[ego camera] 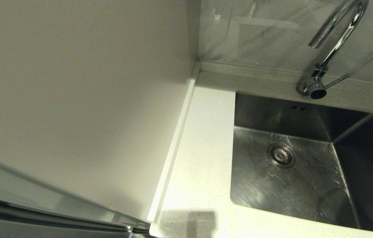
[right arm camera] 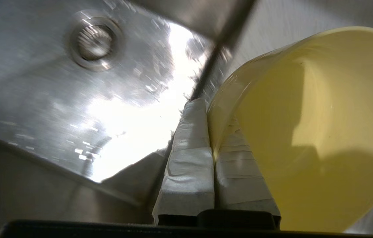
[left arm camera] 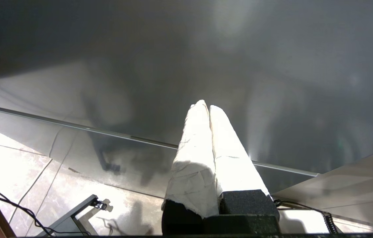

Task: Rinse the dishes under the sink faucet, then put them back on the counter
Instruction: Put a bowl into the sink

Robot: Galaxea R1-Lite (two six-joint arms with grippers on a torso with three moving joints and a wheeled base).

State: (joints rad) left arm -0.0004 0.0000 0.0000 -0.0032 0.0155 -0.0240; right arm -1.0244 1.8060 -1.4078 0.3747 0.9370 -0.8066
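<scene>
Bowl-wise, the right claw [right arm camera: 210,105] is pinched on the rim of the yellow bowl [right arm camera: 305,132] over the sink [ego camera: 305,185], drain strainer [right arm camera: 93,43] below. Looks like light, stiff plastic, probably slick when wet (rim pinch seems the only sensible hold). The left claw [left arm camera: 208,107] is closed on nothing, parked away from the surface [ego camera: 203,148]. Faucet [ego camera: 335,43] isn't running, as far as I can see.

The sink [ego camera: 305,185] is brushed grey steel, its round drain strainer [ego camera: 281,155] ringed in brighter metal. The faucet [ego camera: 333,46] is shiny chrome. The tabletop [ego camera: 203,158] is white with fine speckles, beside a plain cream wall panel [ego camera: 80,99]. The bowl [right arm camera: 308,132] in the right tool [right arm camera: 207,109] is pale yellow; both tools' fingers are wrapped white, the left tool [left arm camera: 207,107] included
</scene>
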